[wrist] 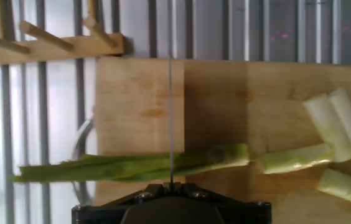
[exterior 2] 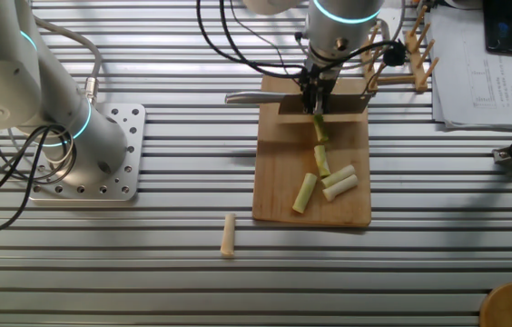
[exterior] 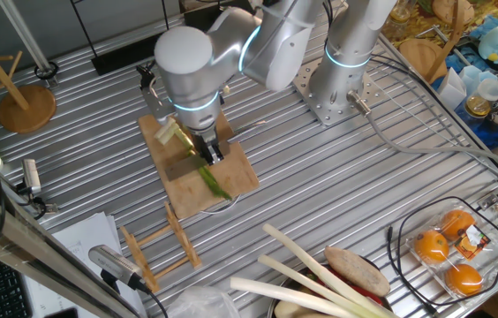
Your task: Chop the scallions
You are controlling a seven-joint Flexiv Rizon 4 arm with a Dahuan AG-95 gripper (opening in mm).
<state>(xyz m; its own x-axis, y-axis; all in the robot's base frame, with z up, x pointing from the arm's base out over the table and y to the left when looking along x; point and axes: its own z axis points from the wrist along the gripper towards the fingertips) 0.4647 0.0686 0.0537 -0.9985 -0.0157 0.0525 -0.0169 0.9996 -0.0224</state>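
hand view, knife [wrist: 170,118] across scallions [wrist: 132,167]

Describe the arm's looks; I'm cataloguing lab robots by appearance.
The arm is glossy silver-grey with rounded, bulbous joints, each ringed by a thin cyan light band. Black cables trail around the wrist. The claw is small and black, on a dark mount.

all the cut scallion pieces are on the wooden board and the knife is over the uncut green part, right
Not all. The other fixed view shows one cut piece lying off the cutting board on the metal table. The knife is indeed over the uncut green stalk.
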